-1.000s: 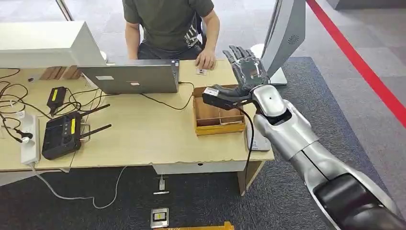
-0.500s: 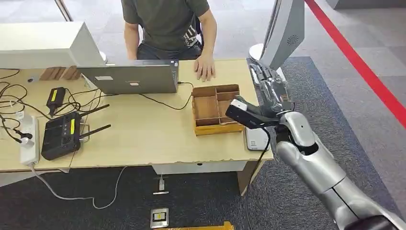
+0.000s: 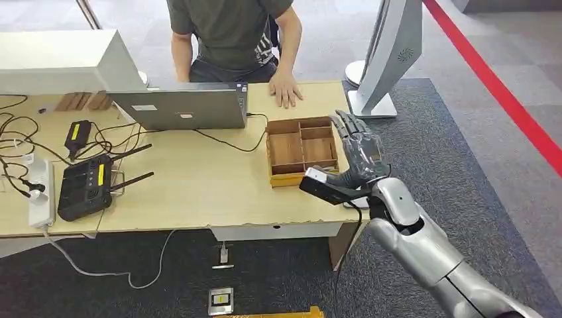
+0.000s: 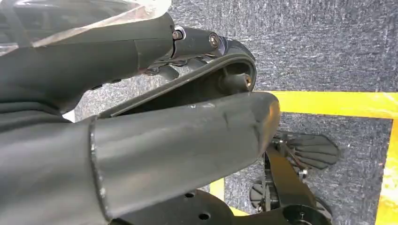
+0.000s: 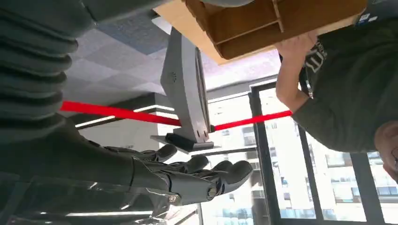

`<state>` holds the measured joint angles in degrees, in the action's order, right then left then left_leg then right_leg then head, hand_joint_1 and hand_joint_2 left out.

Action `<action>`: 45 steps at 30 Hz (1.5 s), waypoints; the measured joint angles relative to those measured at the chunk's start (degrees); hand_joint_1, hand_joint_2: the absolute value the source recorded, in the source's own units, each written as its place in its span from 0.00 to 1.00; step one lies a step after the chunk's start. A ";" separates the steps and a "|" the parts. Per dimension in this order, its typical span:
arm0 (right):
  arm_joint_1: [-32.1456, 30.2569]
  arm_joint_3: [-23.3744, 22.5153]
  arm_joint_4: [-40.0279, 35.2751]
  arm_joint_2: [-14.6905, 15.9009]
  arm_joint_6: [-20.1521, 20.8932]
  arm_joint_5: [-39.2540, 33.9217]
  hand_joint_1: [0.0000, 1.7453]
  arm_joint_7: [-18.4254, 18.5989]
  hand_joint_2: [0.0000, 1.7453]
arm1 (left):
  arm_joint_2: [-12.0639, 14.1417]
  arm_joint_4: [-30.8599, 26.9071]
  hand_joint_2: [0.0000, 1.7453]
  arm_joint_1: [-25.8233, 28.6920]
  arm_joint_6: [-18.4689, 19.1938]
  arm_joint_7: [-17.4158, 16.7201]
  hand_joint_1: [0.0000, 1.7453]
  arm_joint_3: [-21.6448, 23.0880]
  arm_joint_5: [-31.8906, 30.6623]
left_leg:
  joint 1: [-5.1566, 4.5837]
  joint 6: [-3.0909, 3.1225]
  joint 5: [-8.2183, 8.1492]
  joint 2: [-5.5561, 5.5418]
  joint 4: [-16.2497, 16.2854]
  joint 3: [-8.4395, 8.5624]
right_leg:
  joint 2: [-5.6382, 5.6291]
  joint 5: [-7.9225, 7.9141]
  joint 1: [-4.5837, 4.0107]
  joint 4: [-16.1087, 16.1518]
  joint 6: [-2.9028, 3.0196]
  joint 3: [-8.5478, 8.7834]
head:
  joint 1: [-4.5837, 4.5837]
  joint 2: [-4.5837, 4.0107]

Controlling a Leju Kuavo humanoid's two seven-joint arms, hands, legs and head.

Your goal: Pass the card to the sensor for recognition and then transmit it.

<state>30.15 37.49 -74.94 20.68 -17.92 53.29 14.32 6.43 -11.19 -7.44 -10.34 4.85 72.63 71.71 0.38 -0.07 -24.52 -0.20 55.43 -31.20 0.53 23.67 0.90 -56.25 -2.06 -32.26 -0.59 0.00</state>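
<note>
No telling where the card lies; right hand (image 3: 358,151) flat, fingers spread, nothing held (clear film over its back), hovering just beside wooden tray (image 3: 301,126) at table (image 3: 199,192) corner; left hand (image 4: 141,145) above floor, grasp unreadable; person's hand (image 3: 286,88) resting on table beyond tray.

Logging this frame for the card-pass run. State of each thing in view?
right hand: fingers extended, holds nothing, beside the tray's right edge
left hand: hanging over the floor, open or shut unclear
wooden tray: on table, compartments look empty
laptop: lid open, facing the person
person's hand: flat on table
router: lying on table, cables nearby
</note>
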 joint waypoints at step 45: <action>6.24 3.32 30.14 -7.36 -8.83 1.40 0.00 -5.44 1.00 | 0.24 0.00 0.00 0.07 0.15 -0.90 0.00 -0.07 1.01 | 0.00 0.00 0.00 0.00 0.00 0.01 | 0.00 0.00 0.00 0.00 0.00 0.00 | 0.00 0.00</action>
<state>36.38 40.81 -44.80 13.31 -26.75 54.69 8.87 6.67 -11.19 -7.37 -10.19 3.96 72.56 72.72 0.38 -0.07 -24.51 -0.19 55.44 -31.20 0.53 23.67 0.90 -56.25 -2.06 -32.26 -0.59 0.00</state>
